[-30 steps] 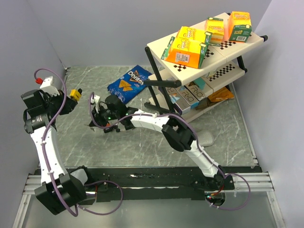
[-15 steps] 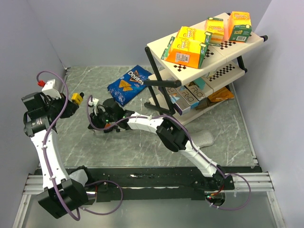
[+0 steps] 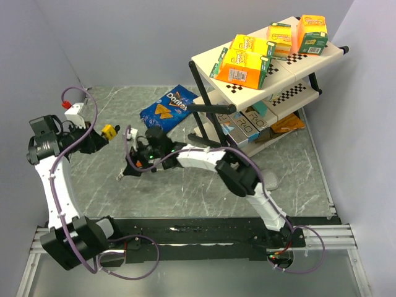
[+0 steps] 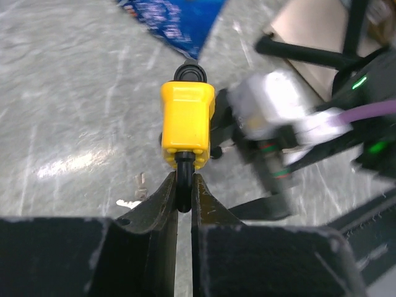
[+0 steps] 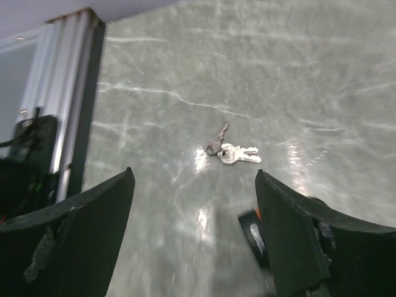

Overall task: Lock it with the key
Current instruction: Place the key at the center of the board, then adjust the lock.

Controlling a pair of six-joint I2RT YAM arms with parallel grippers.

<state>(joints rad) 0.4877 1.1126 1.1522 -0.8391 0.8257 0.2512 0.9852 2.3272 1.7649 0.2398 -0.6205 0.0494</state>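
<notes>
The left end effector (image 4: pixel 184 185) is pinched almost shut on the black shackle of the yellow padlock (image 4: pixel 187 124), holding it in the air with the body pointing away from the wrist. The right end effector (image 5: pixel 193 179) hangs wide open and empty above the keys (image 5: pixel 230 150), two on a ring lying flat on the worktop (image 5: pixel 291 68). The next move likely calls for a reach to the padlock, fingers straddling the black head of the key in it so the key can be turned.

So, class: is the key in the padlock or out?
In: a black-headed key sits in the padlock in the left gripper; the keys on the table are others.
</notes>
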